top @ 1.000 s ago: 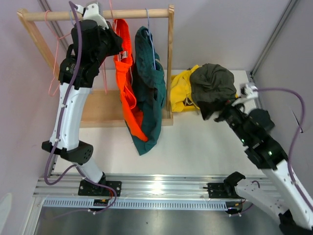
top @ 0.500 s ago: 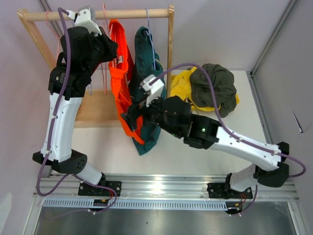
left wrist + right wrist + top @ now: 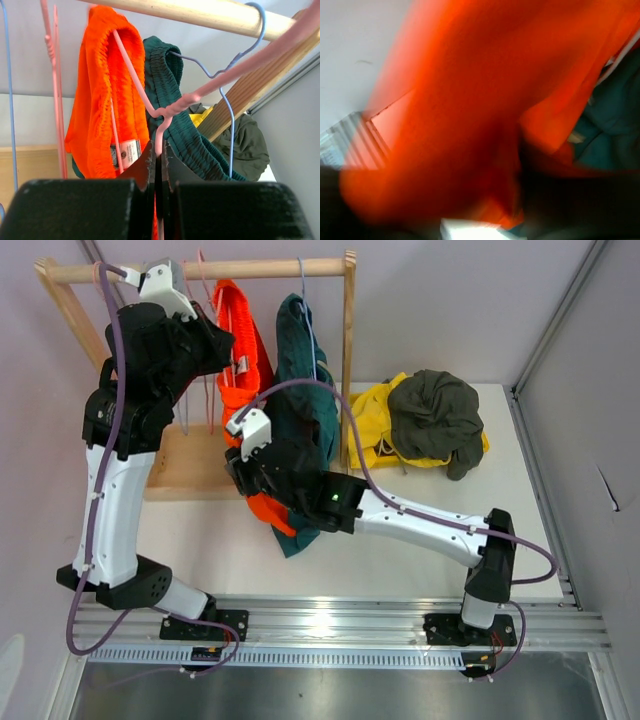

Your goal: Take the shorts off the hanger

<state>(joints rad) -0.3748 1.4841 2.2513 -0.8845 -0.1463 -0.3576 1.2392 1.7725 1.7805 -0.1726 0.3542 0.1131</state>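
Orange shorts [image 3: 248, 380] hang on a pink hanger [image 3: 145, 95] from the wooden rail [image 3: 270, 268]. Dark teal shorts [image 3: 305, 370] hang beside them on a blue hanger [image 3: 225, 100]. My left gripper [image 3: 160, 150] is shut on the pink hanger's neck just under its hook. In the top view the left gripper [image 3: 232, 365] sits up by the orange waistband. My right gripper [image 3: 243, 480] is pressed into the lower part of the orange shorts [image 3: 470, 100]. That cloth fills its blurred wrist view between the dark fingers.
Yellow shorts [image 3: 370, 425] and dark olive shorts [image 3: 435, 410] lie heaped on the table right of the rack. The rack's right post [image 3: 348, 360] and wooden base [image 3: 190, 465] stand close by. Empty pink and blue hangers [image 3: 55, 100] hang to the left.
My right arm has swung from the heap on the right across to the orange shorts. My left arm has drawn the pink hanger and the orange shorts a little to the left.
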